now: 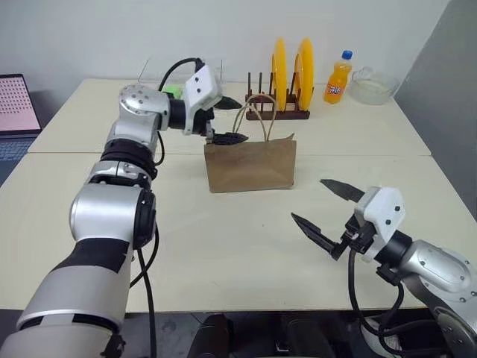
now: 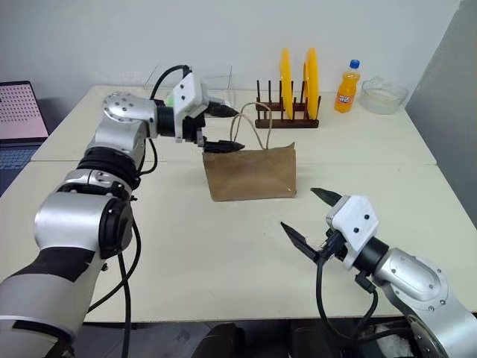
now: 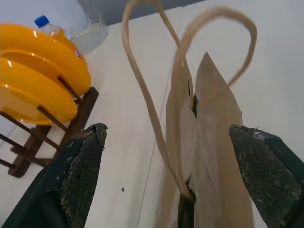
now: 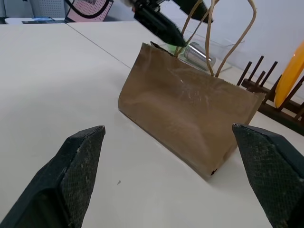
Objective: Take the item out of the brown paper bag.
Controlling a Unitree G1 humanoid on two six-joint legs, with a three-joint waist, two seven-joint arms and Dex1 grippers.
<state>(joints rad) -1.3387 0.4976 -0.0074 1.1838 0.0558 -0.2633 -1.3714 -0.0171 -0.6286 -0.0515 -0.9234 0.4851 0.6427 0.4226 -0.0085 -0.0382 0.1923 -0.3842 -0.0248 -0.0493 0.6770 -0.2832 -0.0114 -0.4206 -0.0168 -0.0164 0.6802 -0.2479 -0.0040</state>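
While upright on the pale table (image 1: 246, 246), creased brown kraft paper bag (image 1: 251, 165) with tan cord handles. Left pincer (image 1: 226, 120) spread wide beside its top corner, holding nothing. Right pincer (image 1: 325, 211) spread wide too, well apart.

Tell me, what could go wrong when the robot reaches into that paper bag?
The brown paper bag stands upright and looks light, with its top nearly pinched shut, so the open left gripper at its rim might push it over rather than get inside. The thin cord handles loop up right by the fingers and could snag. The open right gripper hangs apart from the bag, so nothing steadies it.
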